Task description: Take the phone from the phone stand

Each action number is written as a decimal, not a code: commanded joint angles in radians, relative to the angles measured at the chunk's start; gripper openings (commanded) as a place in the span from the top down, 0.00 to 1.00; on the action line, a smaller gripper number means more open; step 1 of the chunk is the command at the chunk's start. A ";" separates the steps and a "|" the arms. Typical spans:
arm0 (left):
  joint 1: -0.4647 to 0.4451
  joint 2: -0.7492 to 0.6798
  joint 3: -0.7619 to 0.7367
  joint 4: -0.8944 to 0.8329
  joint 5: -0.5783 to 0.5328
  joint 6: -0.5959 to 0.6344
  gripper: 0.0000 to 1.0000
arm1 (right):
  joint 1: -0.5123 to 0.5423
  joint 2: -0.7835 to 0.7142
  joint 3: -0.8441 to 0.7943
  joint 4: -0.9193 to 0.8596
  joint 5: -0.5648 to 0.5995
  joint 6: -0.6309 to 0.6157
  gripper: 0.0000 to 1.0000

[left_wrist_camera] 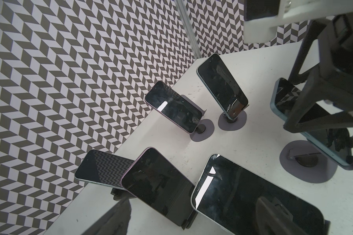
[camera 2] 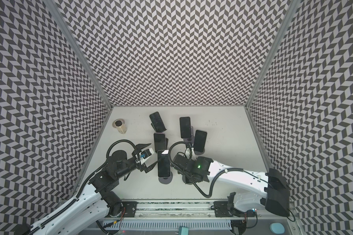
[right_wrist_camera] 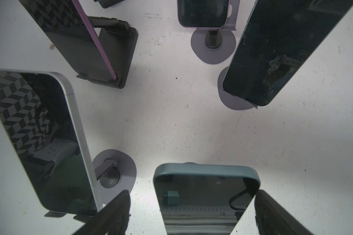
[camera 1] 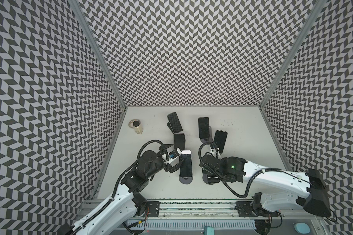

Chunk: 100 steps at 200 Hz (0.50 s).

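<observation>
A jar (camera 1: 136,127) stands at the back left of the worktop (camera 1: 247,146), apart from the rest. Mid-worktop, the front phone (camera 1: 185,165) leans on its stand (camera 1: 185,180). The middle-left phone (camera 1: 179,141) is just behind it, the middle-right phone (camera 1: 220,140) farther right.

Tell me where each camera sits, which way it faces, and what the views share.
Top views: high over the robot's base, looking down at the table; left arm, right arm and the open left gripper show.
Right wrist: on the right arm, looking down at the teal-cased phone; the open right gripper straddles it.
Left wrist: on the left arm, looking across the table toward a wall corner; both own fingers and the right gripper show.
Shared: both wrist views show the teal-cased phone and the white-edged phone.
</observation>
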State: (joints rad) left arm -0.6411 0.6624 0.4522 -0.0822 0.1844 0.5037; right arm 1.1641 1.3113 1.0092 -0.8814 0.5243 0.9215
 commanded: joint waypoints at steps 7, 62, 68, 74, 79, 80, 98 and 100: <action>-0.002 -0.020 -0.012 -0.014 0.000 0.006 0.04 | 0.002 0.012 -0.021 0.037 0.023 0.027 0.07; -0.003 -0.056 -0.014 -0.043 -0.020 0.002 0.04 | -0.005 0.031 -0.043 0.065 0.021 0.019 0.07; -0.003 -0.060 -0.012 -0.047 -0.020 0.002 0.04 | -0.006 0.033 -0.045 0.069 0.022 0.017 0.07; -0.003 -0.062 -0.012 -0.050 -0.023 0.002 0.04 | -0.009 0.033 -0.047 0.075 0.023 0.013 0.08; -0.004 -0.063 -0.011 -0.054 -0.023 0.002 0.04 | -0.010 0.033 -0.050 0.079 0.022 0.010 0.08; -0.004 -0.064 -0.011 -0.055 -0.023 0.002 0.04 | -0.010 0.034 -0.050 0.080 0.022 0.010 0.08; -0.002 -0.067 -0.009 -0.061 -0.024 0.002 0.04 | -0.019 0.037 -0.058 0.092 0.020 0.004 0.09; -0.003 -0.067 -0.010 -0.061 -0.023 0.002 0.04 | -0.019 0.036 -0.059 0.094 0.020 0.003 0.09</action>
State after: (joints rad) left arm -0.6411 0.6075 0.4461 -0.1135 0.1684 0.5030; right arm 1.1549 1.3407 0.9638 -0.8356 0.5243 0.9234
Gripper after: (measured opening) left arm 0.960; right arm 0.913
